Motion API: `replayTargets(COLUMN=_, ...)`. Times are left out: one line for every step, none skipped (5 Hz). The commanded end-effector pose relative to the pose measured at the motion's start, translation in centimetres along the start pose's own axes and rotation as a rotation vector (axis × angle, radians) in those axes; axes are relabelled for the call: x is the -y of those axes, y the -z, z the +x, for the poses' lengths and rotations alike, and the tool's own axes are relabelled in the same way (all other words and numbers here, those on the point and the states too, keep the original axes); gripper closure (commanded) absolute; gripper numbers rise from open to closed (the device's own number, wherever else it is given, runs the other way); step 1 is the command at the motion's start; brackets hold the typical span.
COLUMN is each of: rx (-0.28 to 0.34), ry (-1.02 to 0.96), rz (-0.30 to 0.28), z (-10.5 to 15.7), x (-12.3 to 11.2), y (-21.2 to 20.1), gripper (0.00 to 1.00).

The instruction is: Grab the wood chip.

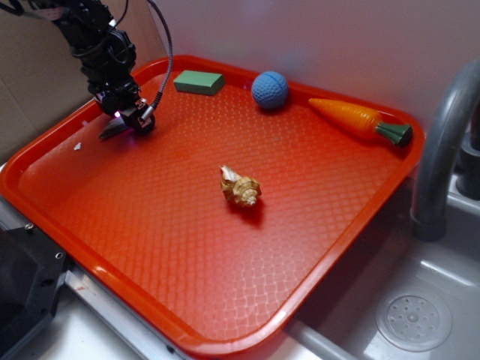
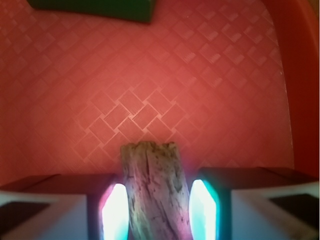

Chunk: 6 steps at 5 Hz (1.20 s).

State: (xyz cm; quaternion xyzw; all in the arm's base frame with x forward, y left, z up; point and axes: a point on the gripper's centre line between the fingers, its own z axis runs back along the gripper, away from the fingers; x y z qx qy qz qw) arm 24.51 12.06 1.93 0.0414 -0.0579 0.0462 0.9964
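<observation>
Exterior view: gripper [image 1: 124,120] low over the back-left part of the red tray [image 1: 330,225], wood chip [image 1: 112,129] pinched in it, pointed end sticking out leftward. Green block [image 1: 199,82] near behind; seashell [image 1: 240,187] mid-tray, well apart.

Wrist view: chip [image 2: 155,192] clamped between both pads [image 2: 114,212], blunt end forward over tray floor.
</observation>
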Motion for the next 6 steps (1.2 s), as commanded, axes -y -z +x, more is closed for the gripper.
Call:
replayTargets(rx=0.019, ry=-0.001, rz=-0.082, z=-1.2, x=1.3, y=-5.2, gripper=1.0)
replayTargets(rx=0.014, ry=0.026, rz=-0.279, z=-3.9, x=4.5, y=-11.1, gripper=1.0)
replayTargets(rx=0.057, ry=-0.014, rz=-0.276, z=-4.9, x=7.1, y=-16.3, gripper=1.0)
replayTargets(rx=0.082, ry=-0.069, rz=-0.237, z=-5.8, x=7.8, y=-21.4, gripper=1.0)
replayTargets(rx=0.092, ry=-0.07, rz=-0.208, z=-5.7, x=7.9, y=-26.1, gripper=1.0)
replayTargets(rx=0.049, ry=-0.079, rz=-0.169, z=-4.9, x=8.3, y=-24.9, gripper=1.0)
